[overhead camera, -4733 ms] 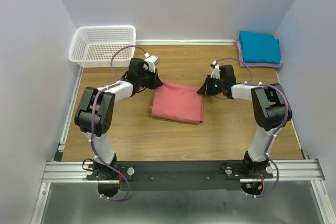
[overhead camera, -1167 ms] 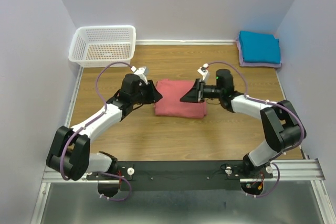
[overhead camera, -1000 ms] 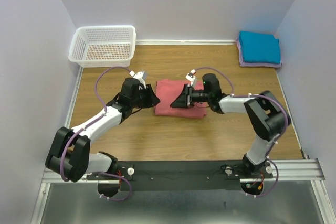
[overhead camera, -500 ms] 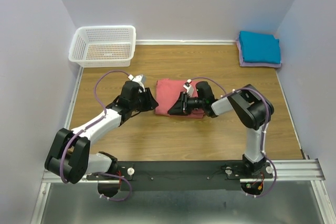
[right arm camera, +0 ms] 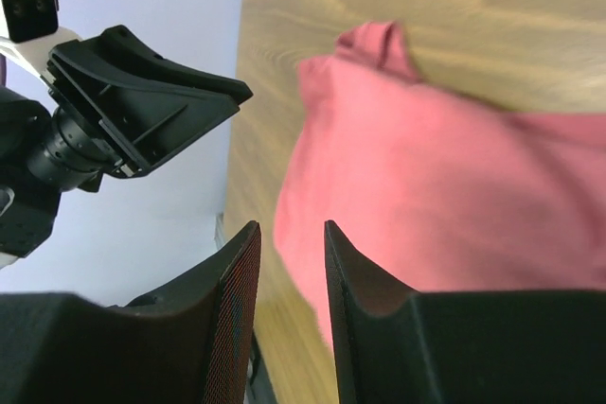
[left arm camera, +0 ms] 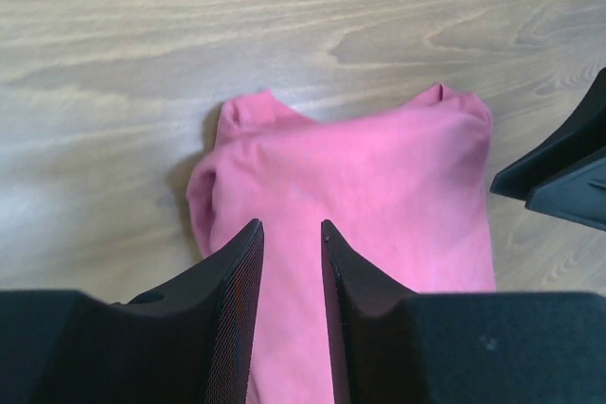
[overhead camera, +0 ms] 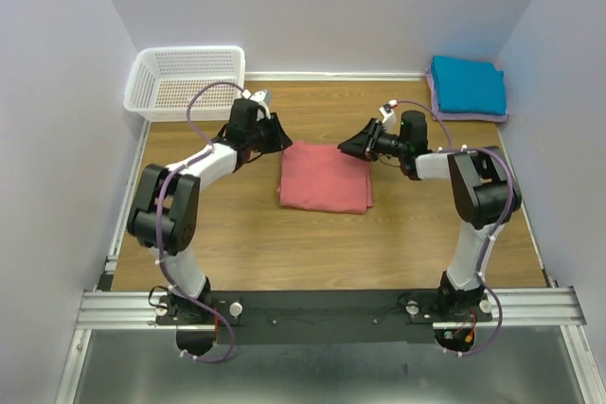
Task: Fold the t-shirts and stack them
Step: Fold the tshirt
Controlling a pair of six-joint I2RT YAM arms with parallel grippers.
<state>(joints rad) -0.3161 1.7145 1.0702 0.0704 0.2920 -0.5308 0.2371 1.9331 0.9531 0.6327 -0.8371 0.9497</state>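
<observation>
The salmon-pink t-shirt [overhead camera: 325, 177] lies folded into a rectangle in the middle of the wooden table. My left gripper [overhead camera: 275, 134] hovers just off its far left corner, open with a narrow gap, nothing between the fingers. My right gripper [overhead camera: 350, 147] hovers at the far right corner, also open and empty. In the left wrist view the pink shirt [left arm camera: 360, 196] shows through the gap of my left gripper [left arm camera: 291, 226]. The right wrist view shows the shirt [right arm camera: 454, 186] beyond my right gripper [right arm camera: 292, 226]. The teal-blue t-shirt [overhead camera: 467, 84] lies folded on the lavender one [overhead camera: 469, 116] at the far right.
A white lattice basket [overhead camera: 185, 82] stands in the far left corner. Pale walls close in the table on three sides. Bare wood runs in front of the pink shirt, towards the metal rail [overhead camera: 322, 307] at the near edge.
Both grippers have risen at the far corners of the pink shirt, the right one more than the left. The left jaws have opened a little. The shirt lies flatter.
</observation>
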